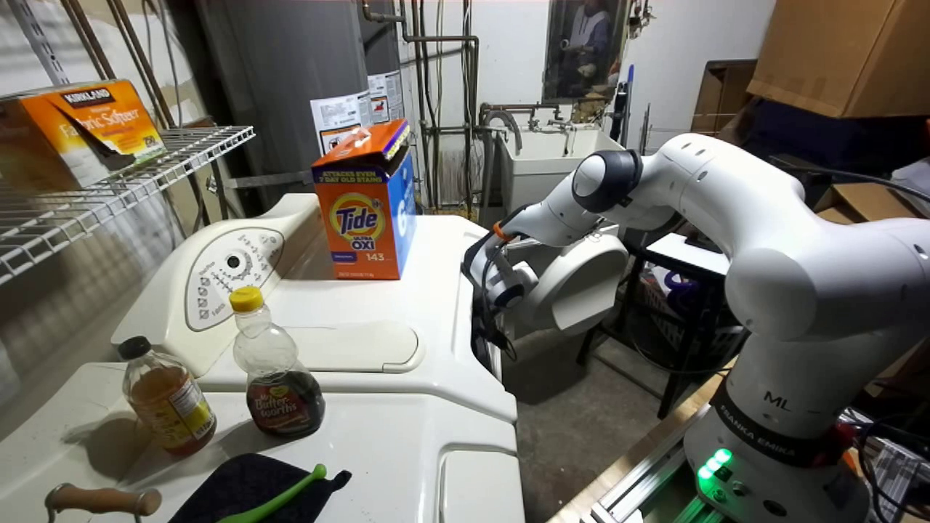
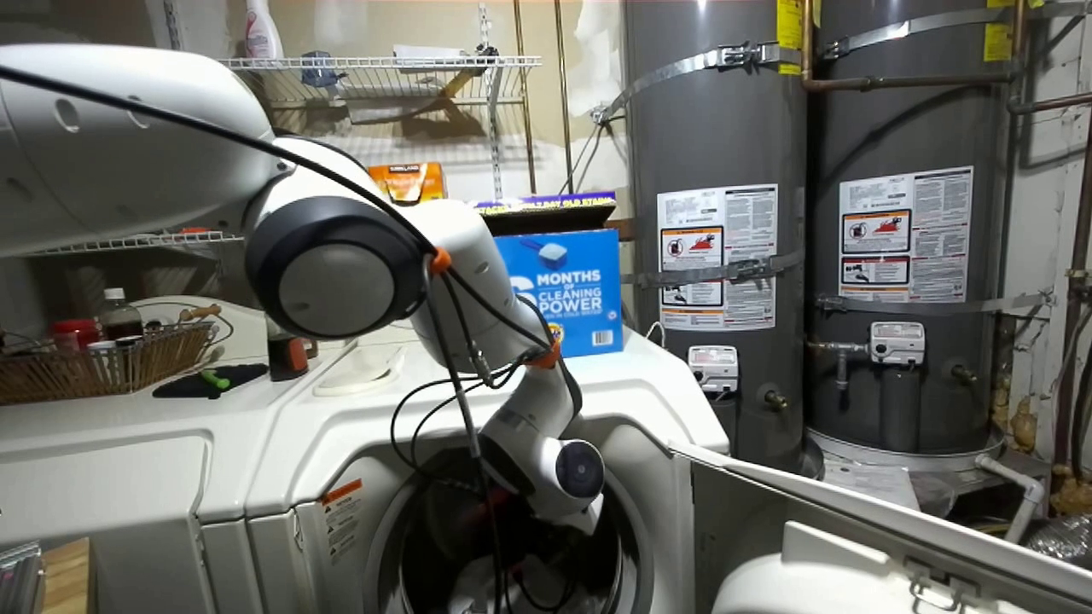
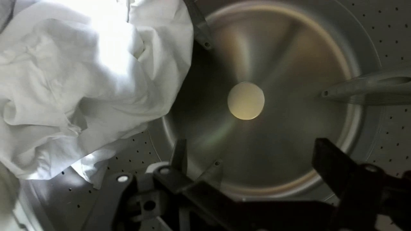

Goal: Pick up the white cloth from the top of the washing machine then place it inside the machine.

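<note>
An orange Tide box stands up on the washing machine and the door hangs open right beside the arm, while in the drum the gripper has its fingers spread wide — I can see bare steel between them — and the white cloth is bunched in there, off to one side

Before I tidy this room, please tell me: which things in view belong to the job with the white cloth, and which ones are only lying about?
Part of the job:
white cloth, inside the drum
washing machine, with its door open
gripper, open

Only lying about:
detergent box
yellow-capped syrup bottle
black-capped bottle
fabric softener box
basket
</note>
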Controlling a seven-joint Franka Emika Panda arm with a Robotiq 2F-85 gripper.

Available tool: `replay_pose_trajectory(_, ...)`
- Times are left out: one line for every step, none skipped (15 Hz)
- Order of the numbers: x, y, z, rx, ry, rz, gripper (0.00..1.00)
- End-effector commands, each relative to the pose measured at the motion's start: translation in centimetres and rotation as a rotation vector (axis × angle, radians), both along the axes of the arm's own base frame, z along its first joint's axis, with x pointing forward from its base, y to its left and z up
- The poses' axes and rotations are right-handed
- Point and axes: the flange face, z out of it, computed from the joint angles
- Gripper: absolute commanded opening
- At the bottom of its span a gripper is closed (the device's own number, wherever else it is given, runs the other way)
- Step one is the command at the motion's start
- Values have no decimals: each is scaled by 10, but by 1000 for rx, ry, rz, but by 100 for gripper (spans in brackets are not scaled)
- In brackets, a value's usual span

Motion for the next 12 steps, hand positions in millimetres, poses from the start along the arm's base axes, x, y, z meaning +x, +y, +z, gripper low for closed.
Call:
replay_pose_trajectory(-24,-8,-12,-51,147,-7,100)
replay_pose_trajectory(-29,-9,-13,-62,179,-9,100)
replay_pose_trajectory(-32,-9,-16,-80,214,-10,100)
replay_pose_trajectory(-37,-8,-19,-98,249,-22,100)
replay_pose_trajectory(-42,-9,-22,-117,275,-35,100)
replay_pose_trajectory(-47,-11,-24,-140,295,-59,100)
replay_pose_trajectory(-53,-15,-26,-161,314,-79,100)
replay_pose_trajectory(-59,-18,-26,-181,330,-97,100)
replay_pose_trajectory(-67,-21,-25,-205,343,-115,100)
replay_pose_trajectory(-75,-22,-24,-228,357,-124,100)
replay_pose_trajectory(-84,-23,-23,-253,368,-136,100)
replay_pose_trajectory(-96,-24,-24,-279,385,-148,100)
